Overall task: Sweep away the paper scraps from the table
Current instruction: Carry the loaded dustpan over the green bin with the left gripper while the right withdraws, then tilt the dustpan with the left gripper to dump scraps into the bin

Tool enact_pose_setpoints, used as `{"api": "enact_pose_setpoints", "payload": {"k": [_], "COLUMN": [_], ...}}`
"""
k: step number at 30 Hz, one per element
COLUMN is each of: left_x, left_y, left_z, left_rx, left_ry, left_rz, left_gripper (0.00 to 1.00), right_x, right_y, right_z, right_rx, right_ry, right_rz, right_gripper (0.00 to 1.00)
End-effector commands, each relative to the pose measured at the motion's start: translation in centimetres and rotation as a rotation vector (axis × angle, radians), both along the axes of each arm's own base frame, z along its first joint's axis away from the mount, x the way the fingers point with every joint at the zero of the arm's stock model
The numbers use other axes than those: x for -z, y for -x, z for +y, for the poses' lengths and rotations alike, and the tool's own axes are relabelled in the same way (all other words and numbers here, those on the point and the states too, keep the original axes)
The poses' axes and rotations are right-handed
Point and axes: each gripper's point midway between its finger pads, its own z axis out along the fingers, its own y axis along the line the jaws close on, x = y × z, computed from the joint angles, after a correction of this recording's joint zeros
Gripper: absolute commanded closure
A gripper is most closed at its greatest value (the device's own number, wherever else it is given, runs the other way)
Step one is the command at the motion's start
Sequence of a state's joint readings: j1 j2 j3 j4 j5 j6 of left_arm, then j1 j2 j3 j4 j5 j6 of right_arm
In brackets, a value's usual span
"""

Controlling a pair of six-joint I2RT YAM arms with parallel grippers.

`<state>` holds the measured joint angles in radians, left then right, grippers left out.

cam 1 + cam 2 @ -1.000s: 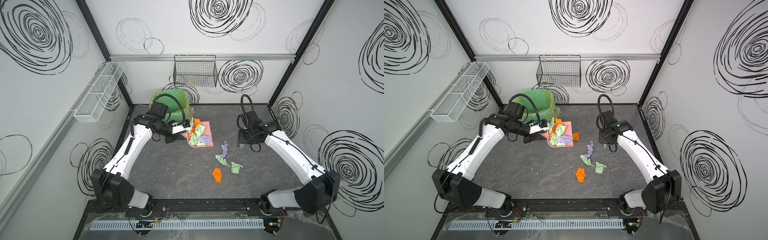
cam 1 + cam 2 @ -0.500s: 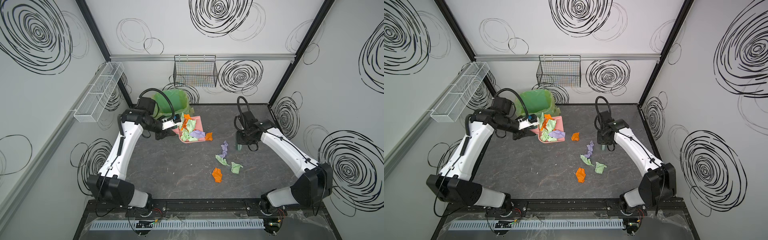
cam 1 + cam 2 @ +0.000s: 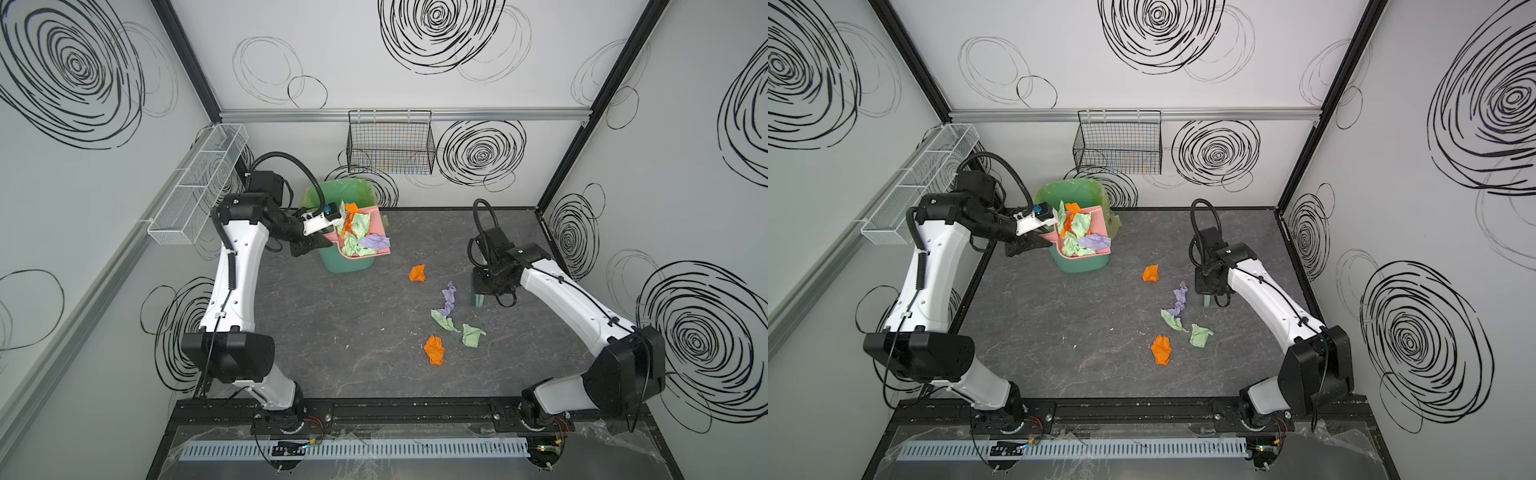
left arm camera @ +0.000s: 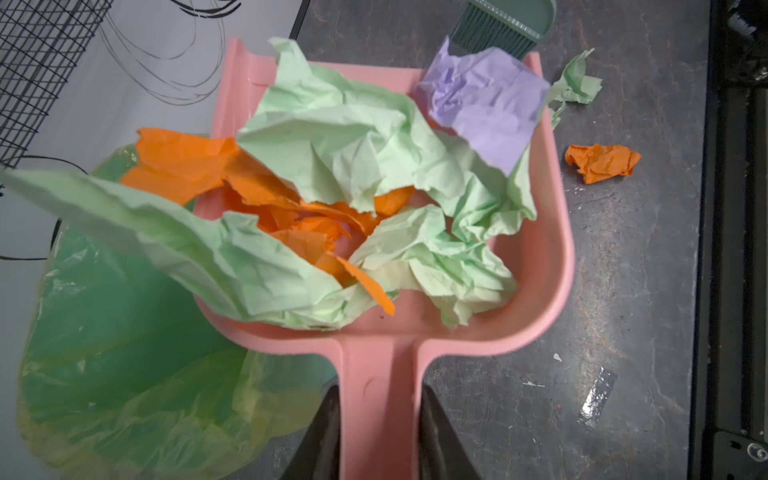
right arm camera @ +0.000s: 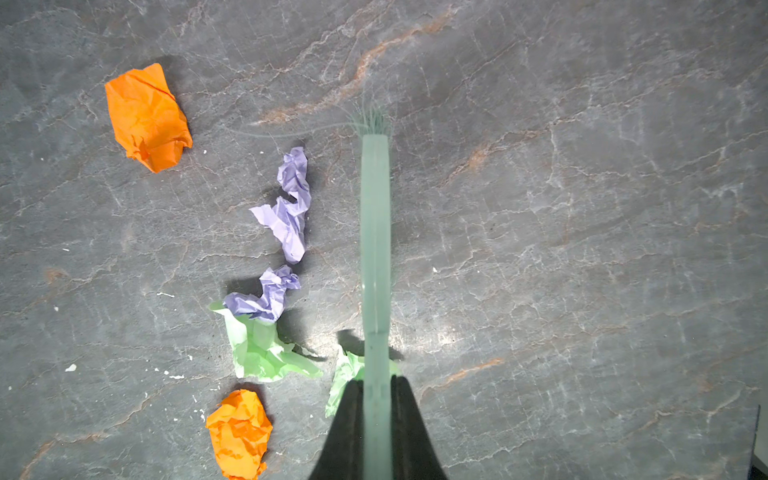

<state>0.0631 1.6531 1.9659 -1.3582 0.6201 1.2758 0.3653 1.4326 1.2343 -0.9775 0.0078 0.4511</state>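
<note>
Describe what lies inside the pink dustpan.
Crumpled paper scraps fill the pink dustpan: pale green, orange and one lilac wad. They cover most of its floor, so anything beneath them is hidden.

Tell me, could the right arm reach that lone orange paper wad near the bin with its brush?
Probably yes. The right pincer grips the green brush, whose bristles stand close to that orange wad, with only bare table between them. The lilac scrap lies just off that line.
</note>
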Motion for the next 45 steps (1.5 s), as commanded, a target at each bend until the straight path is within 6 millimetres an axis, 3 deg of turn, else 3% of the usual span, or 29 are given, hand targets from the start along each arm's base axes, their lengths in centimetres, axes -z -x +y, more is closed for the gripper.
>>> {"api": "enact_pose_setpoints", "payload": {"k": [1,9,17,25,34,40,45], "left_x": [-0.4,-2.4,-1.4,-2.1,-3.5,-5.1,-7.8], "left_y": [-0.8,-5.6,-9.4,-12.6,-14.0,-14.5,-14.7], "left_z": [1.4,6.1,8.9,9.7,9.1,9.2,9.6], "left_rx": [-0.012,-0.126,-0.171,-0.175,-0.156,-0.177,-0.224], "left_ry": [-0.026,-0.057,-0.213,-0.488,-0.773,-0.833,-0.820], "left_rz": [-0.008,-0.100,-0.140,-0.274,-0.417,-0.495,-0.583], "left_gripper": [1.00,1.00,1.00,1.00,1.00,1.00,1.00], "right_x": [-0.6,-0.3,0.6,1.0,1.7,1.3,1.3], "right_y": [0.0,0.4,1.0,1.2,1.4,1.5,1.5], "right_z": [-0.2,-0.4,-0.5,-0.5,-0.2,-0.3,-0.2], "right_rx": [0.002,0.002,0.001,-0.001,-0.004,-0.003,-0.005], "right_ry": [-0.004,0.006,0.002,0.005,-0.001,0.000,0.000], "right_rz": [-0.034,-0.021,-0.010,-0.006,-0.001,-0.012,-0.014], "right_gripper": [1.00,1.00,1.00,1.00,1.00,1.00,1.00]}}
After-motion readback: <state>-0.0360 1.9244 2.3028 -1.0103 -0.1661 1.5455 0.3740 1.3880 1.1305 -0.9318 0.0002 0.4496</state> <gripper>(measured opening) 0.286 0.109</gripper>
